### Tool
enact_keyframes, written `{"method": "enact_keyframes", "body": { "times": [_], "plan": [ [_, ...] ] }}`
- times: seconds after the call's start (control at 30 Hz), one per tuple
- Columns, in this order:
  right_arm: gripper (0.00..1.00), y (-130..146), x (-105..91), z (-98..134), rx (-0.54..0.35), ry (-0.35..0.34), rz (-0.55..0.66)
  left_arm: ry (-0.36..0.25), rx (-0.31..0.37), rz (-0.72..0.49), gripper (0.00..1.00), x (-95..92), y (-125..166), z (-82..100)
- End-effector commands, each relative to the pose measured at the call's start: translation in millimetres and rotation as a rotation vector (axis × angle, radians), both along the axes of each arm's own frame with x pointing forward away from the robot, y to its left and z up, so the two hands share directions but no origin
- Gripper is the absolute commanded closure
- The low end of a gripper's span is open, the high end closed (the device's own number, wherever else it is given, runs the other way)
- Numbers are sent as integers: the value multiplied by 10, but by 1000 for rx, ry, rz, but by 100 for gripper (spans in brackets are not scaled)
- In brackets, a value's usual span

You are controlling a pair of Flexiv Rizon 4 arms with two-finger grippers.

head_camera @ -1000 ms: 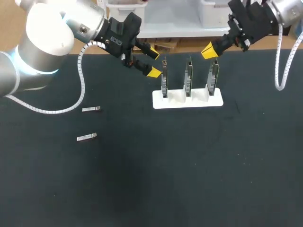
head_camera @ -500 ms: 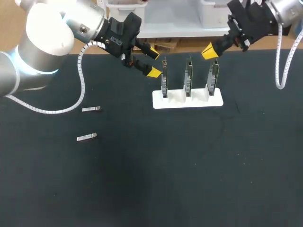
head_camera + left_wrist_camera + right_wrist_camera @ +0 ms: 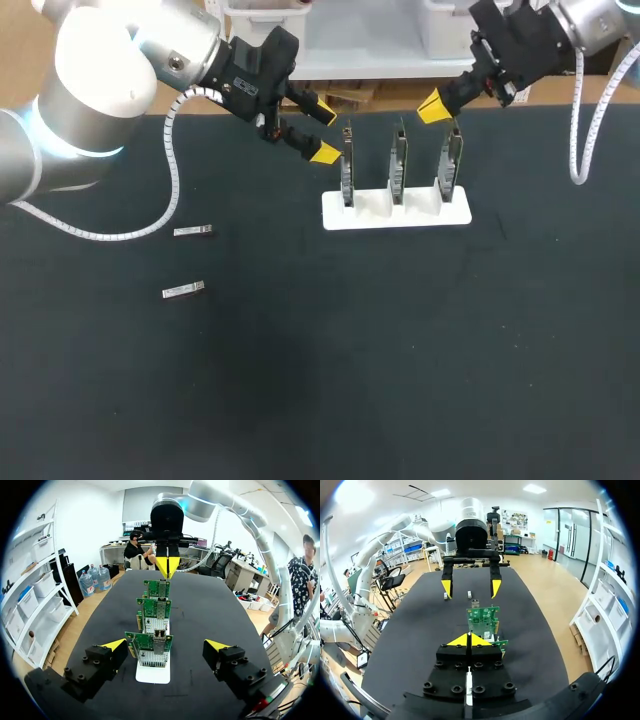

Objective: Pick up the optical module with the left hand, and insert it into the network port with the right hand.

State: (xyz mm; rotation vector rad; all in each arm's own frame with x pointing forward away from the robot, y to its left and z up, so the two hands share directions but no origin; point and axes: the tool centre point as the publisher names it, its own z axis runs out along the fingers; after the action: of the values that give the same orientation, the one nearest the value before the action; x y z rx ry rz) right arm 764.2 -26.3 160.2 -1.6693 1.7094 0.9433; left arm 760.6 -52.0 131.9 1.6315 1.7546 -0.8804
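Note:
Two small silver optical modules (image 3: 193,231) (image 3: 183,290) lie flat on the black table at the left, apart from both grippers. Three green network cards (image 3: 398,165) stand upright in a white stand (image 3: 395,212) at the back middle. My left gripper (image 3: 324,130) hangs open and empty just left of the leftmost card (image 3: 346,165). In the left wrist view that nearest card (image 3: 152,647) stands just ahead of the open fingers (image 3: 114,644). My right gripper (image 3: 433,107) is shut on nothing, above and behind the rightmost card (image 3: 450,160). The right wrist view shows its closed tips (image 3: 469,640) over the cards (image 3: 482,617).
The table's back edge runs close behind the stand. The stand's white base (image 3: 152,672) shows in the left wrist view. Open black mat (image 3: 380,350) spreads in front of it.
My right gripper has shifted slightly to the left above the rightmost card. The left arm and the modules have not moved.

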Motion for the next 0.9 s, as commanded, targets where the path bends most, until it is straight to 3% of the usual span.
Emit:
{"method": "enact_keyframes", "body": {
  "times": [0.03,0.9],
  "plan": [
    [100,9,15,2,-2,1,2,1,3,3,0,-3,-5,3],
    [100,-32,1,-72,-22,10,-13,1,3,3,0,-3,-5,3]
  ]
}}
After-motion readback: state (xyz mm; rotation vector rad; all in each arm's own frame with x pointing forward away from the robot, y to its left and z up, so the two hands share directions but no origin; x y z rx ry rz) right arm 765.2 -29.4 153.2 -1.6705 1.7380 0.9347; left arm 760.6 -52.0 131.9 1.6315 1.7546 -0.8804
